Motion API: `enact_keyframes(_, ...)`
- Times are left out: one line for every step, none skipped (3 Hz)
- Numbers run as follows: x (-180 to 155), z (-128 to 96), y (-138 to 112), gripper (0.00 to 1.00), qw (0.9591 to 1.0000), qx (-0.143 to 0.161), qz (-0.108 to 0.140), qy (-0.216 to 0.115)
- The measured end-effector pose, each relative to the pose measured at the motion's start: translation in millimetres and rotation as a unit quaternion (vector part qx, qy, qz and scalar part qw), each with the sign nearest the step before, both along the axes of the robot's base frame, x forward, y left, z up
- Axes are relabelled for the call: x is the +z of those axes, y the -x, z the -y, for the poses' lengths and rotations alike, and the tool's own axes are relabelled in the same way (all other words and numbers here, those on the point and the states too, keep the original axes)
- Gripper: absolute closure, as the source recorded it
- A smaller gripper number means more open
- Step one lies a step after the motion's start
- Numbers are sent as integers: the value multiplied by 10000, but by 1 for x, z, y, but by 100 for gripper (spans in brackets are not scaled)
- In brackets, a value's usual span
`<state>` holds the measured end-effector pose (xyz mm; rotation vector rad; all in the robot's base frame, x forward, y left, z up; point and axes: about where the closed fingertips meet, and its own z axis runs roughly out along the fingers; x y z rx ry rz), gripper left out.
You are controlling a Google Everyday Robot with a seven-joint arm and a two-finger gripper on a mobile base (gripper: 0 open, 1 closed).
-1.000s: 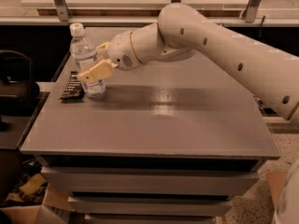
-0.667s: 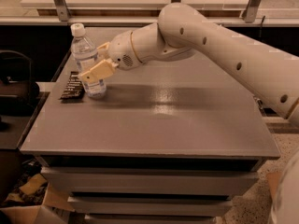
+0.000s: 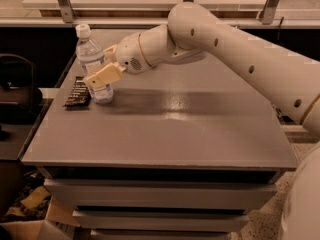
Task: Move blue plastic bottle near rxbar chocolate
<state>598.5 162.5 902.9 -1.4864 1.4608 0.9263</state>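
The blue plastic bottle (image 3: 91,54), clear with a white cap and a blue-and-white label, stands at the far left of the grey table (image 3: 165,129), its top leaning slightly left. The rxbar chocolate (image 3: 77,92), a flat black bar with white lettering, lies right beside the bottle's base on its left. My gripper (image 3: 96,65) reaches in from the right and straddles the bottle at label height. One beige finger (image 3: 103,75) lies across the front of the bottle and the other sits behind it. The gripper is opening around the bottle.
My white arm (image 3: 220,44) spans the back of the table from the right. A dark chair (image 3: 17,94) stands left of the table. Cardboard boxes (image 3: 30,219) lie on the floor at lower left. A rail and glass panel run behind the table.
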Motion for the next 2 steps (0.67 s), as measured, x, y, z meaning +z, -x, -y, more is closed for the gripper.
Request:
enact_keyframes(-1, -1, -1, 13, 10000, 40, -43, -12)
enact_keyframes(-2, -1, 0, 0, 9999, 76, -70, -26)
